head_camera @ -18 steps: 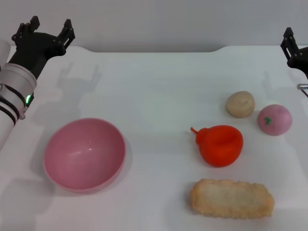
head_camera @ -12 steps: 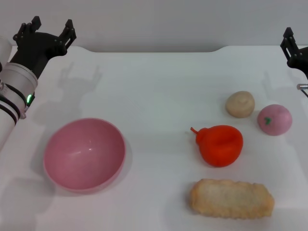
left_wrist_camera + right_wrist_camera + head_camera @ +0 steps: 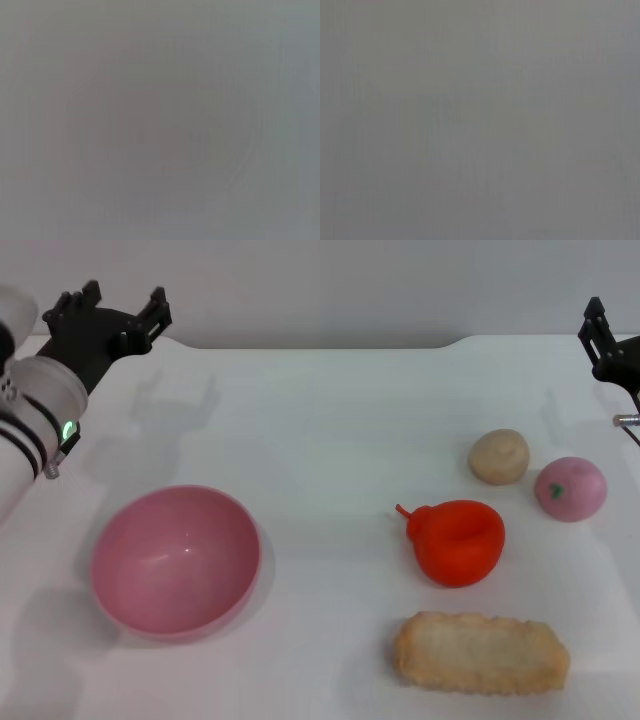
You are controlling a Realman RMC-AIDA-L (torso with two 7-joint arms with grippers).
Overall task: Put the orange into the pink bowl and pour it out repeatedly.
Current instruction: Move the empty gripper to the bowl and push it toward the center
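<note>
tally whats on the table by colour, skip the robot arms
pink: 2, the bowl and the ball with a green mark
orange-red: 1, the orange
beige: 2, the lumpy ball and the long breaded piece
total: 5

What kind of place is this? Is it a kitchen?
Probably a robot practice table, not a kitchen: a plain white table, toy foods like the orange, an empty pink bowl, and robot arms at the far corners.

Head cam sits high, looking forward and down over the white table [image 3: 330, 420], wide enough to catch the left gripper [image 3: 112, 302] and right gripper [image 3: 598, 325] at the far corners. Both wrist cams give flat grey, so no visible overlap.
</note>
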